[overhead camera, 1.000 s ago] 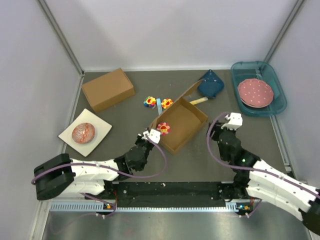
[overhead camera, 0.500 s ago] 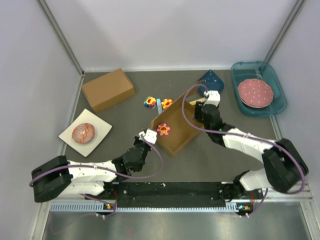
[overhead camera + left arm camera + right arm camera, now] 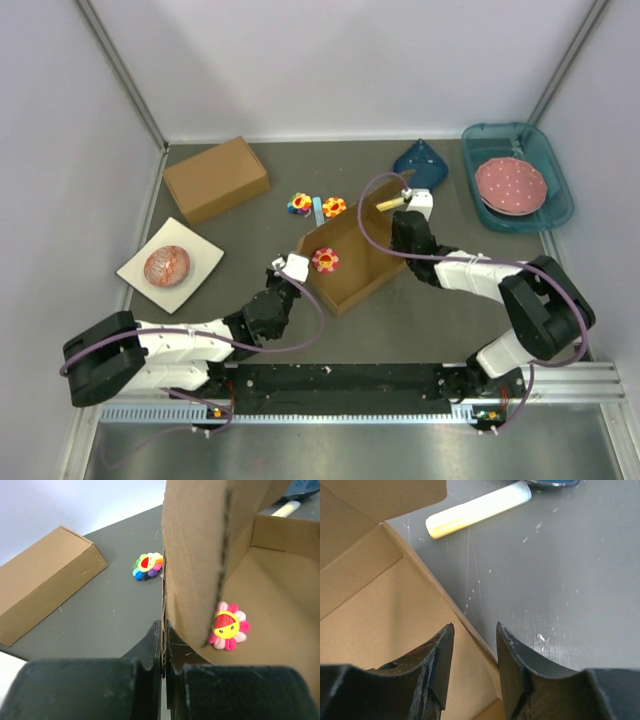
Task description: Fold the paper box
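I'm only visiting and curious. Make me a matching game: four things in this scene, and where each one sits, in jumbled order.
Things:
1. pink flower toy
2. dotted pink plate
3. red swirled ball
4. rainbow flower toy

Places:
A. in the teal tray
B. on the bare table
C. inside the paper box
D. on the white square plate

Pairs: 1-C, 2-A, 3-D, 4-B

Top external: fixed high at near edge, looks down on whole table [image 3: 250,260]. Left wrist: low, very close, faces far along paper box [image 3: 195,555] wall. Right wrist: close, looks down on paper box far-right rim. All share paper box.
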Action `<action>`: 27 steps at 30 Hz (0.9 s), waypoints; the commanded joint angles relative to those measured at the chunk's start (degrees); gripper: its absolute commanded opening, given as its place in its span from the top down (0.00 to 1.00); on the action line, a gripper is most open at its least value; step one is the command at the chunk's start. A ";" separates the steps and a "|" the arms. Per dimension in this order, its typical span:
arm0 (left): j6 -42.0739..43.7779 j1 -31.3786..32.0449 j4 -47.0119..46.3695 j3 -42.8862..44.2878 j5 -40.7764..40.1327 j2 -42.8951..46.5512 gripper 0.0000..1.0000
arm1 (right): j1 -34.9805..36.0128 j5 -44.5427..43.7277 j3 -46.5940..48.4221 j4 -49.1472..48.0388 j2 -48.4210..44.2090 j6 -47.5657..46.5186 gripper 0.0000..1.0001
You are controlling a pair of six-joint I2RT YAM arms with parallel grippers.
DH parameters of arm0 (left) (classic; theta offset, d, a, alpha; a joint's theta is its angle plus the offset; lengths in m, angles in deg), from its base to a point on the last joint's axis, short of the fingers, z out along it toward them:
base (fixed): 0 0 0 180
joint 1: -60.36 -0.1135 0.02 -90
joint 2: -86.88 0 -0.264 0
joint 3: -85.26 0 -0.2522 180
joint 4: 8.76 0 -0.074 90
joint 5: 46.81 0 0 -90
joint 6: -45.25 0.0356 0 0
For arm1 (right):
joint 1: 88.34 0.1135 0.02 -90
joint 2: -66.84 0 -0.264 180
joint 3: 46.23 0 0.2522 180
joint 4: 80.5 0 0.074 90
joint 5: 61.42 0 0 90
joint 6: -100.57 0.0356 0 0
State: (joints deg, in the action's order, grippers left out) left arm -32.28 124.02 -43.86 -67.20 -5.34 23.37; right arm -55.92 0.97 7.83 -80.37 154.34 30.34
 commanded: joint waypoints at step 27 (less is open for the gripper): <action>-21.86 -14.26 -0.97 8.37 13.03 -8.48 1.00 | 27.42 -1.56 -22.19 4.23 -20.28 30.94 0.71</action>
State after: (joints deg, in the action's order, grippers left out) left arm -45.79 109.12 -46.25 -60.07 3.51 15.07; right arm -31.61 -2.05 -14.60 -72.72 131.41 56.89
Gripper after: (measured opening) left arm 0.021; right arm 0.298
